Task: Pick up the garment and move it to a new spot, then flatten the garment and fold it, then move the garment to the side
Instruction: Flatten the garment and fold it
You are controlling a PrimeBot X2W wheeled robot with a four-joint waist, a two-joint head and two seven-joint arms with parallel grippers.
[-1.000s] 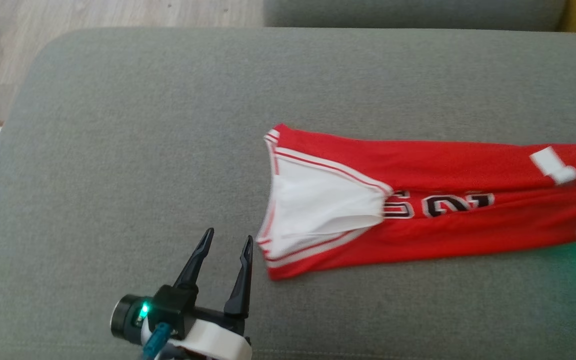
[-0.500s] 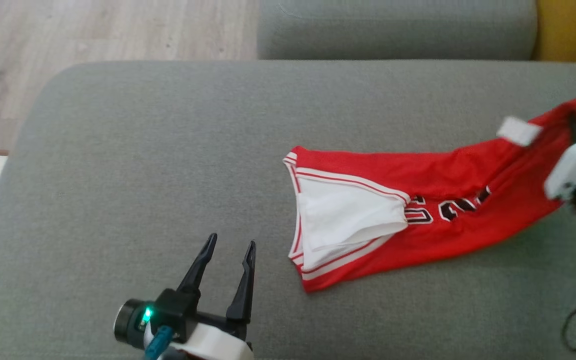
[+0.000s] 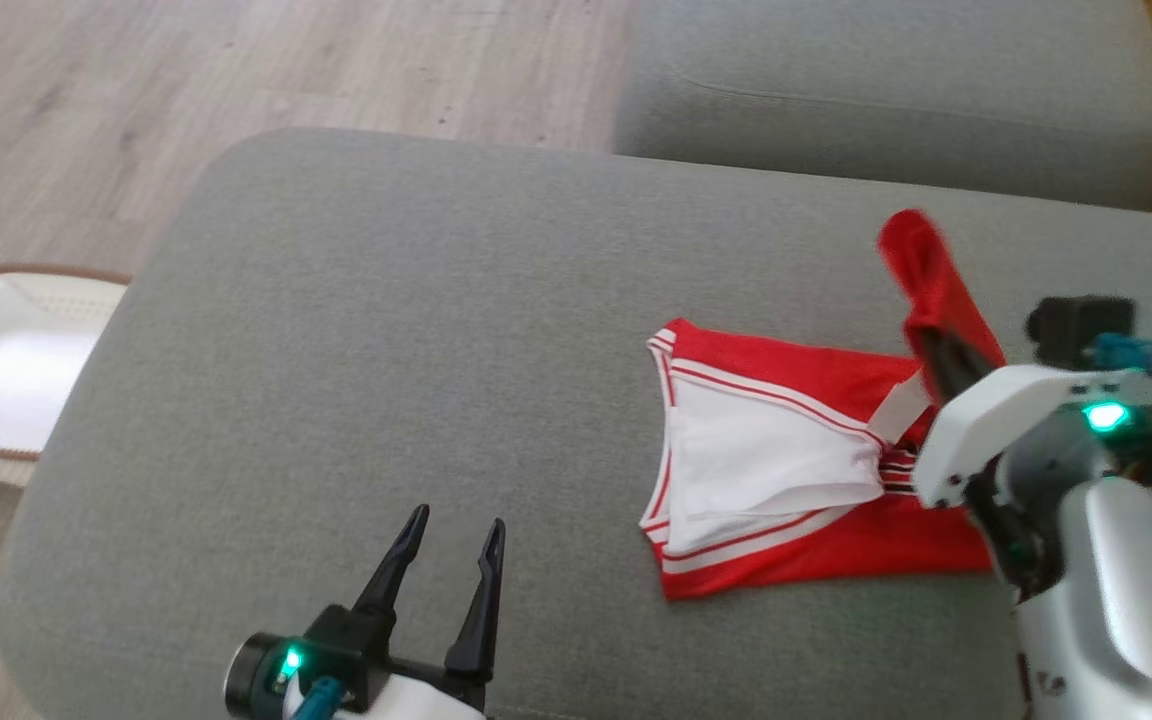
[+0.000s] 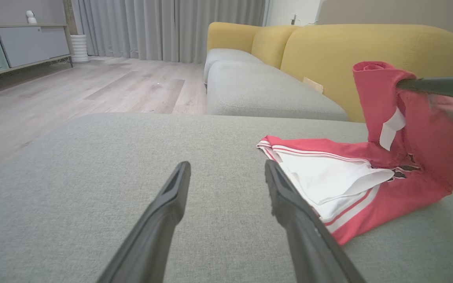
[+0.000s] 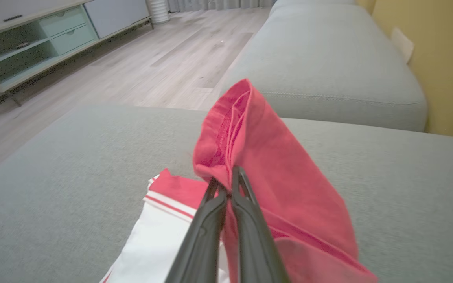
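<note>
Head view: red garment (image 3: 776, 365) part flat on grey cushion (image 3: 386, 300); one end lifted by right pincer (image 3: 921, 335), clenched on cloth, likely to carry it over for a fold. Left pincer (image 3: 461, 515) released, low over cushion, apart from cloth. White basket (image 3: 6, 350) on floor (image 3: 236, 60).

Left wrist view: raised end draped from right pincer; yellow sofa (image 4: 368, 43), curtains (image 4: 163, 27) beyond.

Right wrist view: bunched red edge pinched; cabinet (image 5: 45, 35) across room.

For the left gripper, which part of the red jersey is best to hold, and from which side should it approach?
Probably the striped corner of the red jersey nearest the left gripper, approached from the robot's left: that end lies flat with its edge exposed, while the right gripper holds the other end up.
</note>
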